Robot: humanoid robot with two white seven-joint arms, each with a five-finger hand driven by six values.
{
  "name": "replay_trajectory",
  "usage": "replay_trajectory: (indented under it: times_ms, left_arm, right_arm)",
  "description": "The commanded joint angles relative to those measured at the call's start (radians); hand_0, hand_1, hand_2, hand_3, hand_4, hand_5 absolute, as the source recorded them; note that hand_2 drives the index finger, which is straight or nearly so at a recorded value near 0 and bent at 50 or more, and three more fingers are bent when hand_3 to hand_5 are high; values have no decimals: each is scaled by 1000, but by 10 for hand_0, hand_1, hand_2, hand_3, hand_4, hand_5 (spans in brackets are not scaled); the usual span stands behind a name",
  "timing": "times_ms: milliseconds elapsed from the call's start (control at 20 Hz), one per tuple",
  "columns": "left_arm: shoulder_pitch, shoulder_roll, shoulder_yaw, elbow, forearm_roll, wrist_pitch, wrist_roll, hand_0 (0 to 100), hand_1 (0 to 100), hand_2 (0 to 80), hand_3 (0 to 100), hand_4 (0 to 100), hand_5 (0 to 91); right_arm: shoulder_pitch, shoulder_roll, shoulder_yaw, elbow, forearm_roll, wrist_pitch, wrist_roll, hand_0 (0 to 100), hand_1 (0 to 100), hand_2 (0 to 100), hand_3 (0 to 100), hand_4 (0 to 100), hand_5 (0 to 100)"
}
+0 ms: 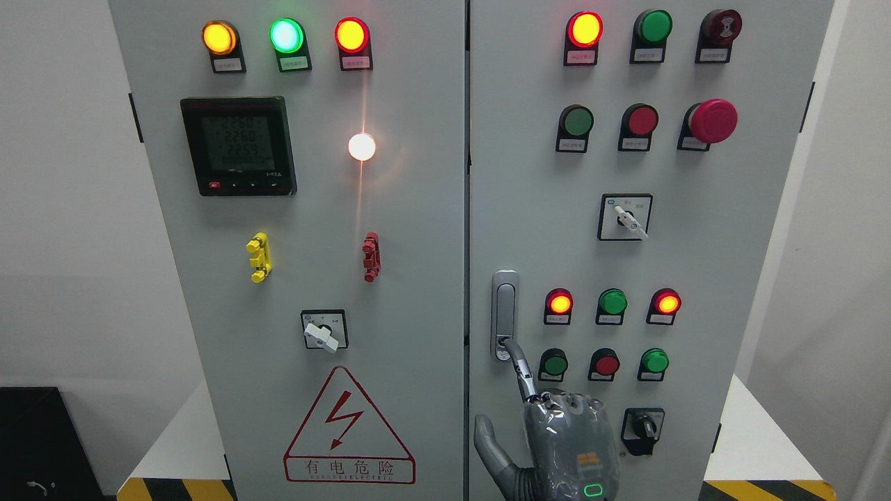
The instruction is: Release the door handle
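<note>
Here the robot faces a grey electrical cabinet [418, 209] with two doors. One hand [557, 445] rises from the bottom edge slightly right of the middle, and it is the robot's right hand. Its index finger [518, 365] is stretched upward and its tip touches the lower end of the door handle [505, 313], a silver upright handle mounted near the left edge of the right door. The thumb [487, 445] sticks out to the left, clear of the handle, and the remaining fingers are folded down against the palm. Nothing is clasped in the hand; only the fingertip meets the handle's keyhole end.

To the right of the handle sit rows of red and green indicator lamps [612, 303], and lower down a black rotary switch [642, 428] just beside the hand's back. Higher on the right door is a red mushroom stop button [711, 120]. The left door carries a digital meter [238, 146], a white glowing lamp [362, 147], yellow and red clips, and a triangular lightning warning sign [348, 431].
</note>
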Motion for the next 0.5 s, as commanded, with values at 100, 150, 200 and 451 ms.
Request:
replay_trajectory:
  times_ms: [100,150,200,451]
  left_arm:
    - [0,0,0,0,0,-1,-1,120,556,0,0,0,0]
    - [0,0,0,0,0,-1,-1,120,556,0,0,0,0]
    - [0,0,0,0,0,-1,-1,120,556,0,0,0,0]
    - [0,0,0,0,0,-1,-1,120,556,0,0,0,0]
  right_arm:
    - [-20,1,18,66,7,30,9,516,291,7,1000,1000,1000]
    - [-24,1,18,69,7,30,7,516,291,7,1000,1000,1000]
    - [-26,1,19,71,7,30,7,517,291,7,1000,1000,1000]
    - [-40,1,29,79,21,34,9,517,291,7,1000,1000,1000]
